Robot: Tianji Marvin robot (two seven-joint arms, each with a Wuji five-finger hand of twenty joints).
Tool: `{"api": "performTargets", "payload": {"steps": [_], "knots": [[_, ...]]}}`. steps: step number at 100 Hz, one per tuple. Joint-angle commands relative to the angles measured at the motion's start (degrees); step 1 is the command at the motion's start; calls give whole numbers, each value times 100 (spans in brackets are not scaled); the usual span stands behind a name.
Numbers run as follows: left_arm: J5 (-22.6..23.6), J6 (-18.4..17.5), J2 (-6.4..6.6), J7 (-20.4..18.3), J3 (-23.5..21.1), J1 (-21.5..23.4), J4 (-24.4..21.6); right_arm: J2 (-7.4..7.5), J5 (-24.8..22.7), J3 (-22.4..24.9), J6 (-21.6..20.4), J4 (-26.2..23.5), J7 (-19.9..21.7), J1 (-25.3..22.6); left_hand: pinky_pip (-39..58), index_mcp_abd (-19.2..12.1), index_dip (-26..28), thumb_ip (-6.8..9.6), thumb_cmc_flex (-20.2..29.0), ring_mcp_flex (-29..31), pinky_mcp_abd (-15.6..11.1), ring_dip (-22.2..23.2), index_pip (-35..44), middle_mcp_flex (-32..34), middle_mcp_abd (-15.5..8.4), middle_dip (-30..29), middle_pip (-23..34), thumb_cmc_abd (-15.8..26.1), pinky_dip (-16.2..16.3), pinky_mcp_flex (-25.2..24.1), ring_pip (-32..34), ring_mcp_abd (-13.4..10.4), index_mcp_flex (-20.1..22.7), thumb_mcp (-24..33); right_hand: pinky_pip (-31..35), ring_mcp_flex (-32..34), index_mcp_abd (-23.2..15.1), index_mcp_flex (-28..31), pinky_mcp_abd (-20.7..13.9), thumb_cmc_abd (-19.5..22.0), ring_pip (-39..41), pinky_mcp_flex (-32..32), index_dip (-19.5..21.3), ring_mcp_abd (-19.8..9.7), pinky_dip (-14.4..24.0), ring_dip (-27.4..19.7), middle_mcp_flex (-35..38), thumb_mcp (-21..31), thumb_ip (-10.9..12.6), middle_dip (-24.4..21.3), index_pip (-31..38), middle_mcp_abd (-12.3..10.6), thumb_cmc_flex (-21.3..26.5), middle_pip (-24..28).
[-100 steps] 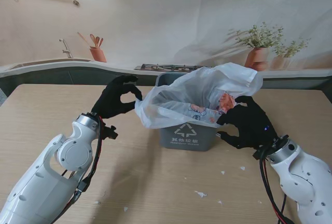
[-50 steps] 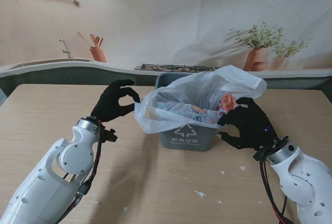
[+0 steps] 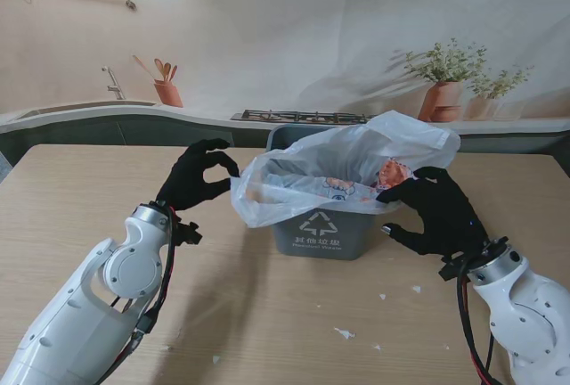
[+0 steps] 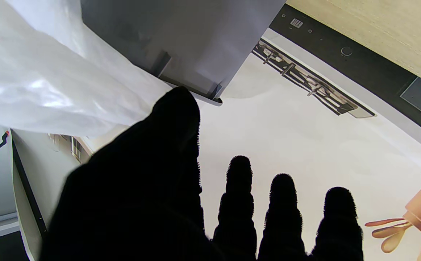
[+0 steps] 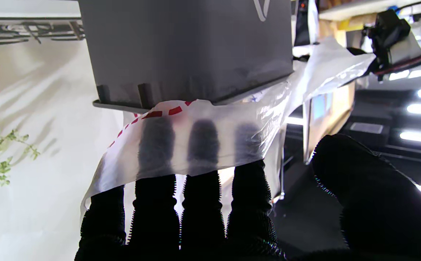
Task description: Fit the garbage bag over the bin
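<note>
The grey bin (image 3: 321, 230) stands mid-table with the white translucent garbage bag (image 3: 347, 160) bunched loosely over its top. My left hand (image 3: 198, 176) is beside the bin's left side, thumb and forefinger pinched on the bag's edge. In the left wrist view a fingertip (image 4: 177, 108) touches the bag (image 4: 33, 79) at the bin's rim (image 4: 203, 98). My right hand (image 3: 436, 214) is at the bin's right side. Its three fingertips (image 5: 199, 139) lie behind the bag's hem (image 5: 210, 119), hooked into it, with the thumb (image 5: 362, 188) held apart.
Small white scraps (image 3: 344, 333) lie on the wooden table (image 3: 71, 207) nearer to me than the bin. A printed kitchen backdrop (image 3: 267, 37) stands along the table's far edge.
My right hand has turned a little, with the bag's right side much as before. The left hand stays pinched on the left edge.
</note>
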Motion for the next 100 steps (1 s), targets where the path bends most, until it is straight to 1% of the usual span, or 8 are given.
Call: {"api": "performTargets", "payload": {"steps": [1, 28, 50, 60, 76, 90, 93, 100], "knots": [[-12, -2, -21, -65, -5, -15, 22, -59, 80, 49, -88, -92, 78, -73, 89, -51, 156, -36, 298, 35, 5, 58, 208, -178, -295, 61, 67, 223, 130, 54, 87, -54, -9, 54, -187, -258, -195, -319, -10, 113, -71, -190, 122, 41, 104, 73, -347, -135, 252, 19, 69, -57, -110, 128], [13, -41, -9, -102, 1, -56, 62, -148, 281, 324, -333, -147, -63, -173, 84, -64, 160, -35, 295, 35, 10, 59, 204, -181, -319, 63, 72, 214, 146, 51, 104, -54, -6, 56, -464, -825, -178, -798, -40, -86, -249, -346, 111, 0, 201, 47, -1049, -519, 266, -57, -21, -106, -466, 79], [40, -42, -11, -84, 16, -63, 74, -220, 714, 431, -544, -256, 105, -217, 77, -66, 159, -36, 294, 31, 8, 54, 199, -189, -328, 64, 75, 211, 156, 47, 104, -54, -5, 67, -772, -970, -288, -949, -30, -104, -308, -306, 175, -22, 613, 39, -1232, -935, 316, -134, -73, -133, -575, 115], [36, -39, -14, -76, 22, -70, 77, -189, 558, 429, -559, -262, 105, -207, 72, -55, 162, -35, 299, 32, 2, 52, 202, -187, -334, 65, 78, 207, 158, 37, 104, -57, 1, 73, -1025, -1120, -452, -933, 6, -175, -528, -310, 136, -24, 675, -62, -1386, -1127, 351, -280, -271, -63, -548, -188], [37, -47, -13, -76, 21, -73, 75, -137, 303, 428, -538, -239, 110, -210, 69, -53, 160, -37, 293, 33, 11, 52, 200, -189, -335, 67, 83, 203, 166, 36, 107, -47, 8, 79, -1718, -1773, -178, -1427, 20, -317, -1637, -414, -304, -138, 826, -601, -2099, -912, 338, -569, -792, -8, -801, -799], [45, -42, -9, -90, 22, -77, 70, -107, 871, 521, -693, -276, 782, -237, 64, -60, 161, -38, 289, 31, 11, 51, 202, -188, -336, 67, 82, 203, 169, 29, 107, -52, 18, 84, -2310, -2120, -82, -1769, 22, -255, -2235, -529, -581, -216, 965, -905, -2531, -836, 322, -699, -959, -81, -960, -1033], [50, -43, -8, -93, 22, -79, 70, -92, 1048, 542, -688, -300, 966, -256, 63, -56, 159, -39, 285, 31, 10, 51, 199, -193, -337, 66, 80, 208, 170, 27, 107, -50, 15, 83, -2724, -2115, -50, -1773, 15, -213, -2283, -446, -772, -214, 1436, -945, -2548, -881, 331, -733, -918, -71, -968, -1053], [55, -46, -7, -95, 20, -82, 70, -71, 1647, 526, -680, -316, 1320, -270, 59, -45, 156, -38, 289, 31, 7, 50, 195, -185, -349, 67, 82, 203, 171, 20, 107, -53, 15, 88, -2760, -1986, -73, -1592, 46, -176, -2236, -385, -771, -188, 1536, -931, -2397, -892, 328, -725, -840, -55, -969, -1013]]}}
